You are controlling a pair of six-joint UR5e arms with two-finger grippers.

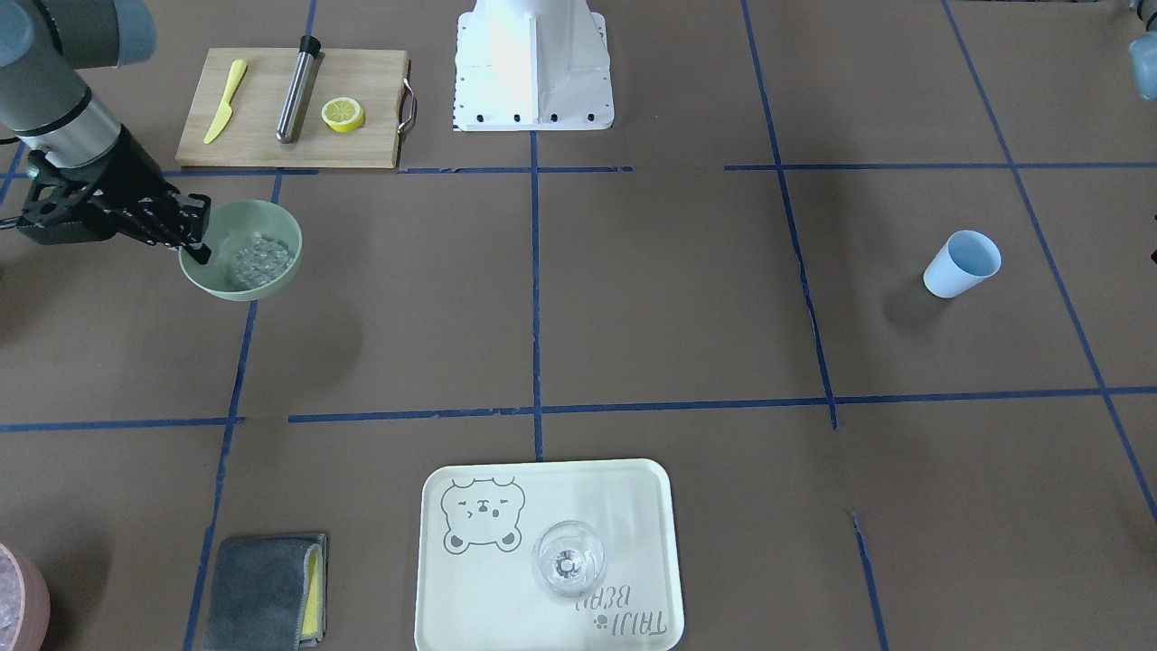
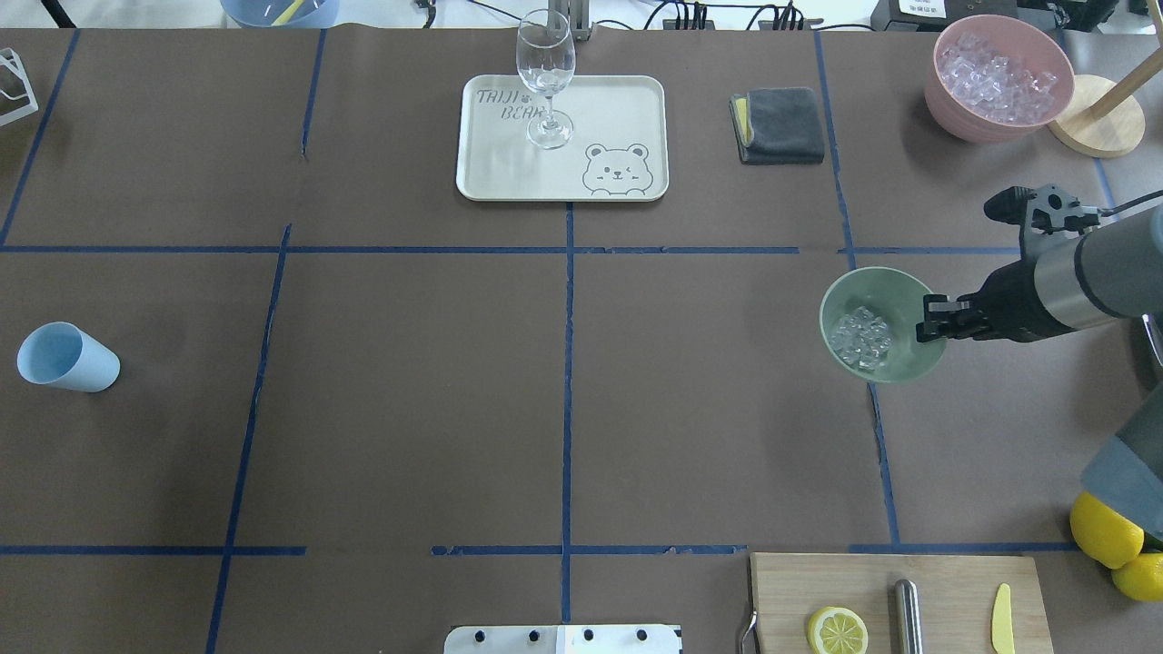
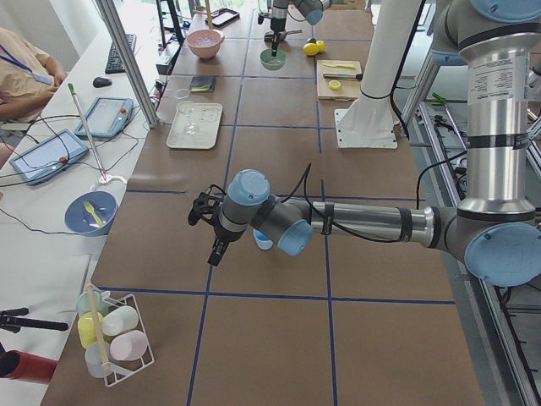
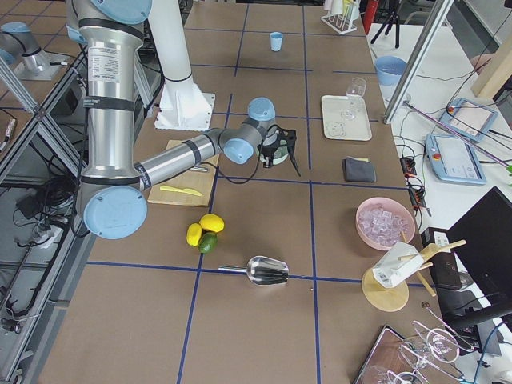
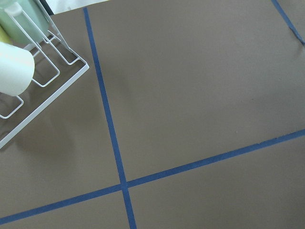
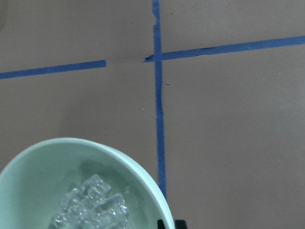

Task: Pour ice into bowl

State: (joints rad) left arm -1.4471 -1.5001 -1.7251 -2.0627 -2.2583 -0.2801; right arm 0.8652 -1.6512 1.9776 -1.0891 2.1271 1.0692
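Ice (image 2: 861, 338) lies in the bowl (image 2: 895, 283), which the right gripper (image 2: 932, 320) holds at the table's right side.
The right gripper is closed narrow across the bowl's right-hand rim, likely to keep it level so nothing spills; its shadow suggests the bowl is off the table. There are two bowls and two clusters of cubes, too many to count. Farther out are one wine glass (image 2: 546, 77) on one tray (image 2: 627, 100), and one blue cup (image 2: 65, 357) standing upright at the left. The left gripper (image 3: 215, 252) is set wide open.
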